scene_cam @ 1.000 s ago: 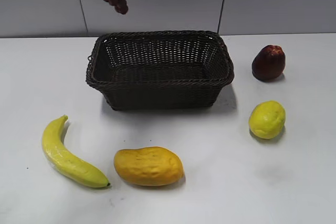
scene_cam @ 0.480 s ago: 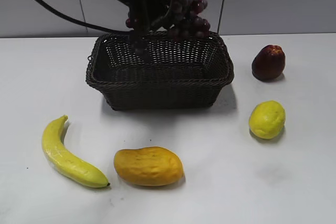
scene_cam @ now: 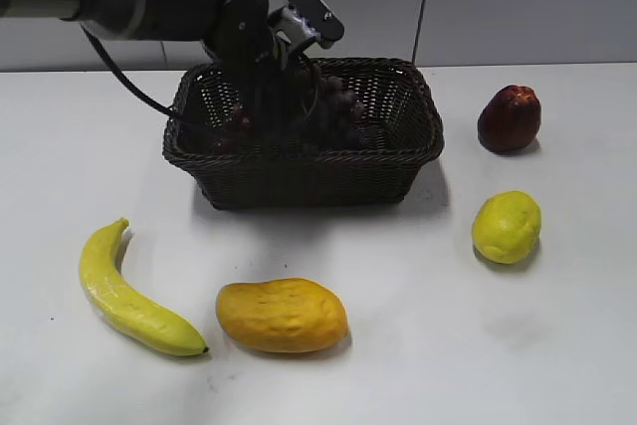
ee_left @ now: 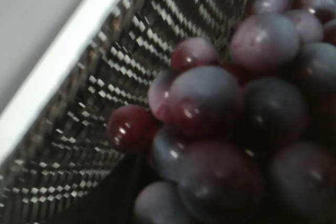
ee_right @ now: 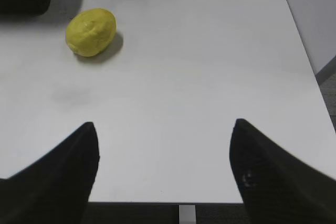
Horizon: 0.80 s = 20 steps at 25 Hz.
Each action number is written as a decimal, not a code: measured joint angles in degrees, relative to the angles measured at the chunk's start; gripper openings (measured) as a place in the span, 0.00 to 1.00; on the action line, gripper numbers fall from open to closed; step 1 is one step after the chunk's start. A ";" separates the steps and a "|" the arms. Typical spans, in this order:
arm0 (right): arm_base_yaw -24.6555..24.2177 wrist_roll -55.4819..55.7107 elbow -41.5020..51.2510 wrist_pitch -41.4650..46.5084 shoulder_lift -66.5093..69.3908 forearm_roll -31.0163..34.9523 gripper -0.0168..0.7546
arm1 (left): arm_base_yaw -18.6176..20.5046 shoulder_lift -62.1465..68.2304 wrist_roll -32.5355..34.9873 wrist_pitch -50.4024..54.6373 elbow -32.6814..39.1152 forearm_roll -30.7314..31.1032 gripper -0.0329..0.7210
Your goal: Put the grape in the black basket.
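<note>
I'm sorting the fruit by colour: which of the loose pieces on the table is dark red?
The apple, right of the black basket. The lemon and banana are yellow, the mango orange-yellow.

Dark brown-black woven basket (scene_cam: 304, 171), purple-red grapes (ee_left: 226, 124), dark red apple (scene_cam: 509, 118), yellow lemon (scene_cam: 507, 227), yellow banana (scene_cam: 129, 296), orange-yellow mango (scene_cam: 282, 315), white worktop (scene_cam: 448, 345)

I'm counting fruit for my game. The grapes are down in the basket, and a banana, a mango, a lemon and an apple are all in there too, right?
Not quite. Only the grape is in the black basket. The exterior view shows the banana, mango, lemon and apple lying on the table outside.
</note>
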 joint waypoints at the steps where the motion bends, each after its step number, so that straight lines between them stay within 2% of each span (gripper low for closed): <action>1: 0.00 0.00 0.00 0.00 0.00 0.00 0.78 | 0.00 0.06 0.00 -0.08 0.00 -0.74 0.46; 5: 0.00 0.00 0.00 0.00 0.00 0.00 0.78 | 0.00 0.06 0.00 -1.25 0.00 -2.63 0.79; 7: 0.00 0.00 0.00 0.00 0.00 0.00 0.78 | 0.00 -0.27 0.00 -1.05 -0.04 -2.94 0.86; 14: 0.00 0.00 0.00 0.00 0.00 0.00 0.78 | 0.31 -5.31 0.00 -0.28 -0.06 -3.05 0.90; 20: 0.00 0.00 0.00 0.00 0.00 0.00 0.78 | 4.43 -11.57 0.00 7.04 -0.66 -2.98 0.87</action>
